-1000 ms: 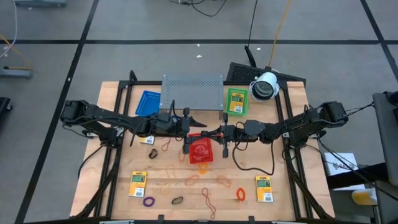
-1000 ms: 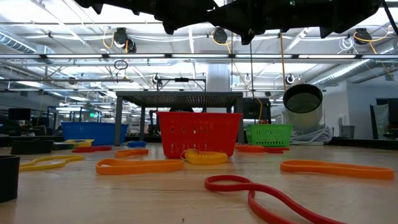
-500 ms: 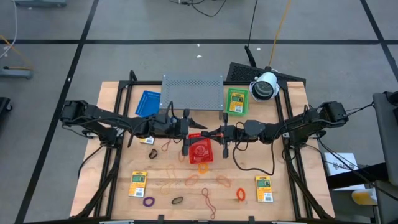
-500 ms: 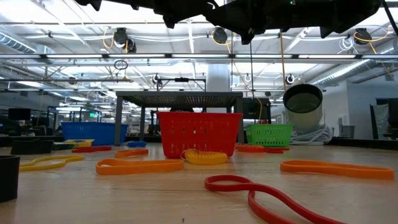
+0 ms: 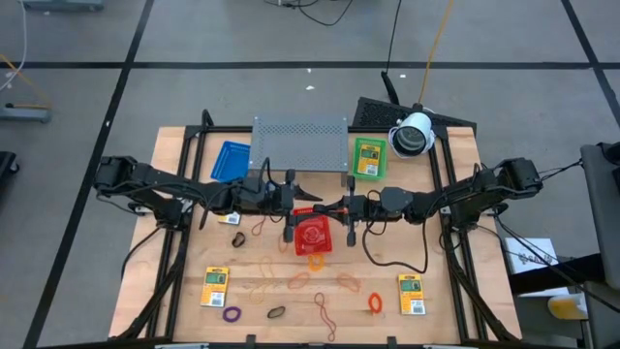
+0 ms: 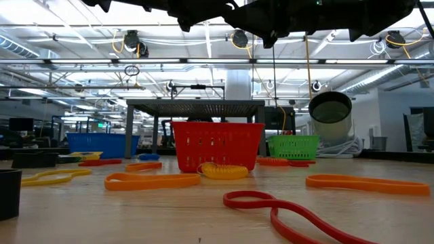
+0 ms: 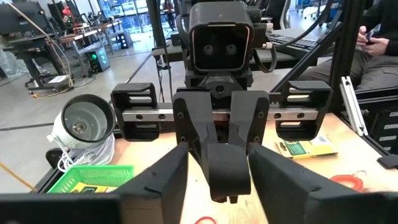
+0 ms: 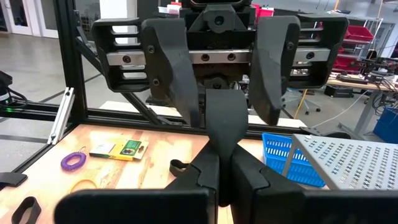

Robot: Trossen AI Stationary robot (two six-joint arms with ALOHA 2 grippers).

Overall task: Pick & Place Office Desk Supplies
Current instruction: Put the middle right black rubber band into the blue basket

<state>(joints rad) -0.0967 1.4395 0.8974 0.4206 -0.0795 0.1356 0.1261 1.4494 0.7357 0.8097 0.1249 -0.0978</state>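
Across the last second almost nothing changes. The desk, the grey rack at its far edge and the blue basket, green basket and red basket all sit where they sat. Both arms stay stretched toward each other over the desk's middle. I judge the work is paused at a meeting of the two grippers above the red basket, with no supply newly placed.

The left gripper stands open, its fingers well apart. The right gripper is closed tight, with its tips reaching in between the left one's fingers. Whether a band is pinched there I cannot tell.

The supplies mostly lie along the near edge. One yellow-and-green packet is toward the near-left corner and another packet toward the near-right. Loose bands lie between them, among them a purple band, a black band and a red band.
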